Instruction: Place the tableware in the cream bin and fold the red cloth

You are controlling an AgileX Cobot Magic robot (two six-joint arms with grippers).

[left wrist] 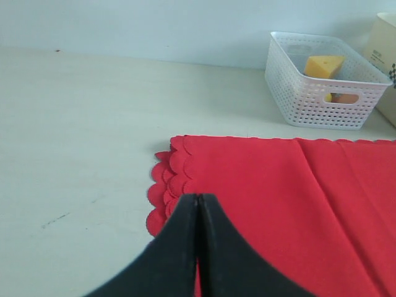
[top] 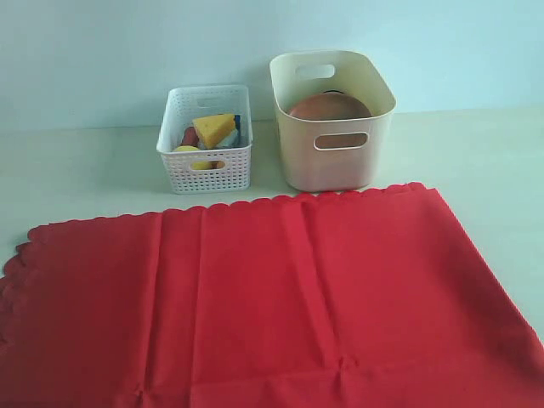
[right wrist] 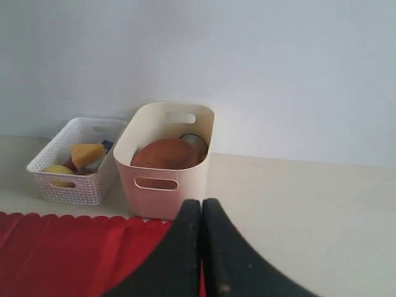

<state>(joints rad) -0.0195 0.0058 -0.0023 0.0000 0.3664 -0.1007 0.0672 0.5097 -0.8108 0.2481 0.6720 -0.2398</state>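
Observation:
The red cloth (top: 255,297) lies spread flat over the near part of the table, its scalloped far edge close to the cream bin (top: 336,161). A round brown plate (top: 330,106) leans inside the bin; another round, grey piece shows behind it. My left gripper (left wrist: 197,197) is shut over the cloth's (left wrist: 278,198) bunched scalloped edge. My right gripper (right wrist: 202,201) is shut over the cloth's (right wrist: 62,253) other side, pointing toward the bin (right wrist: 164,192) and its plate (right wrist: 166,153). Red shows in the slit between both pairs of fingers; no cloth is pinched there. Neither arm appears in the exterior view.
A white perforated basket (top: 206,166) stands left of the cream bin, holding a cheese wedge (top: 214,129) and a lemon (top: 189,150). The basket (left wrist: 322,105) also shows beyond the cloth in the left wrist view. A pale wall runs behind both containers.

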